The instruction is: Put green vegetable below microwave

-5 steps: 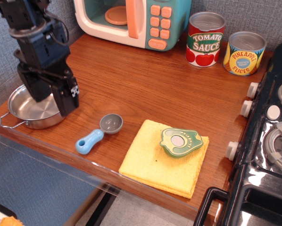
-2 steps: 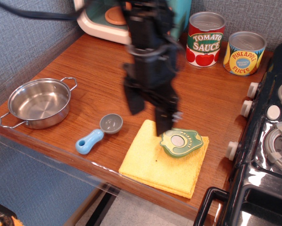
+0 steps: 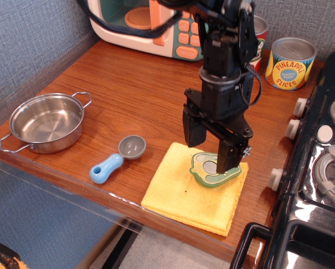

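Green vegetable (image 3: 208, 170) lying flat on a yellow cloth (image 3: 193, 190), lower middle of the frame, a bit right of centre. Dark green lobed rim, lighter inside, grey round bit in the middle partly hidden behind one finger. Sits on the cloth's upper right part, close to its far edge.

Gripper (image 3: 211, 147) right over it, black, pointing down from a dark arm coming in from the top of the frame. Fingers spread wide open, nothing held. Left-hand finger in the picture hangs above the cloth's far edge; the right-hand one overlaps the vegetable's right half. Can't tell whether that finger actually touches the veg or just hovers in front of it.

Cloth spread on a brown wooden counter (image 3: 134, 89), near the front edge. Just left of the cloth, a blue-handled grey scoop (image 3: 116, 159). Further left, by the counter's left edge, a steel pan (image 3: 45, 122) with two loop handles.

Microwave (image 3: 156, 25) up at the top, left of centre, against the back wall, well apart from the vegetable. Teal and cream, orange handle and buttons, orange plate inside. Arm covers its right side. Tomato sauce can (image 3: 259, 33) mostly hidden behind the arm, pineapple slices can (image 3: 290, 63) beside it, upper right. Black toy stove (image 3: 319, 168) with white knobs down the right edge.
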Motion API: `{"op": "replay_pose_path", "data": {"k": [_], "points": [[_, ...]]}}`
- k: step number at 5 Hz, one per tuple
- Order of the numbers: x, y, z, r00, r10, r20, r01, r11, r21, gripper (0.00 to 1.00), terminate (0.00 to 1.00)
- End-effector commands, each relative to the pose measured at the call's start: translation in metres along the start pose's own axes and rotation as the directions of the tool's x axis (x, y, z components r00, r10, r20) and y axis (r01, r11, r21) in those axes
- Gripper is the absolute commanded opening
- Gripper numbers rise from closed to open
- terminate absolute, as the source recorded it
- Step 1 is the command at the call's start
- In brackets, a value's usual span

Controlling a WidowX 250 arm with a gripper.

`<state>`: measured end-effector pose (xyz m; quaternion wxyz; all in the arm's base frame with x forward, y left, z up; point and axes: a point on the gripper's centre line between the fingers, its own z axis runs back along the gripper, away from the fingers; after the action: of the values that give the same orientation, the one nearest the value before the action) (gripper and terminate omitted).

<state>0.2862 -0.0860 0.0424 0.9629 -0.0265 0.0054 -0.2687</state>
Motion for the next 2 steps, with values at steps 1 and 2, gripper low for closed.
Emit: {"op": "replay_pose_path", "data": {"k": [1, 2], "points": [[-0.0042, -0.0001, -0.0079, 1.0, -0.009, 0.017, 0.009, 1.0, 0.027, 1.0, 0.0], [-0.0134, 0.0002, -0.0173, 1.0, 0.014, 0.003, -0.014, 0.999, 0.034, 1.0, 0.0]]}}
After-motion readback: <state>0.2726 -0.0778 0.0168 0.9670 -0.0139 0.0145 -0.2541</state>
